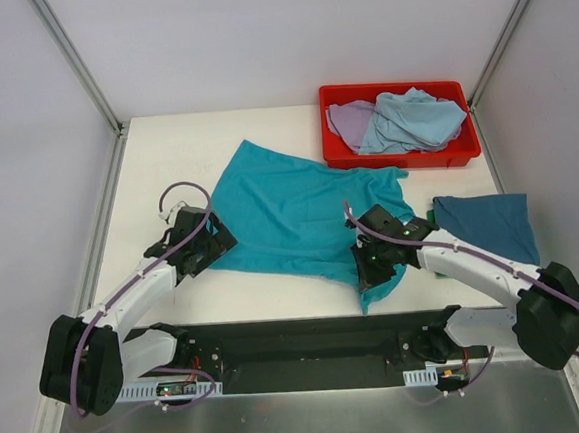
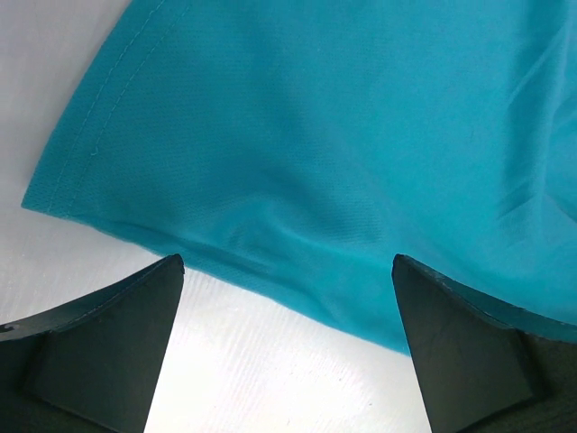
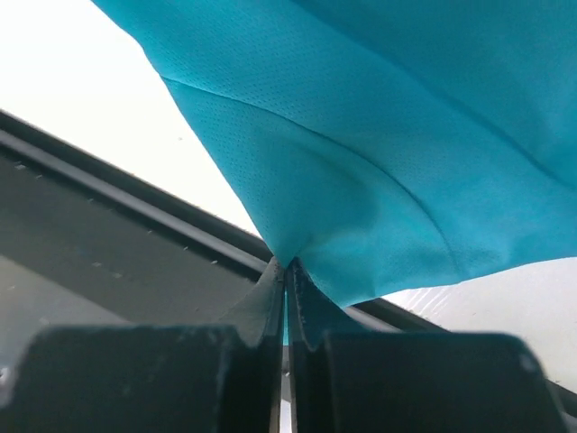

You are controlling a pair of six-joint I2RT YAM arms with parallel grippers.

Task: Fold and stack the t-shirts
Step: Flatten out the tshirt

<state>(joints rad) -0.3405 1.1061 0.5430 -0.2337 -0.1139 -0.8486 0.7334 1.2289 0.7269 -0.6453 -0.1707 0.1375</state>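
I count one navy shirt [image 1: 486,223] folded at 3 o'clock on the desk [image 1: 164,156], the teal shirt [image 1: 299,211] unfolded at centre, my right tool [image 3: 286,271] pinching its corner, my left tool [image 2: 288,266] agape by its hem, and two more shirts [image 1: 407,119] waiting in the bin [image 1: 405,157] at 1 o'clock.

My left arm [image 1: 139,283] and right arm [image 1: 474,262] wear white shells with black joints; a mauve cable [image 1: 182,188] trails along each. My fingers [image 2: 99,352] are matte black wedges.
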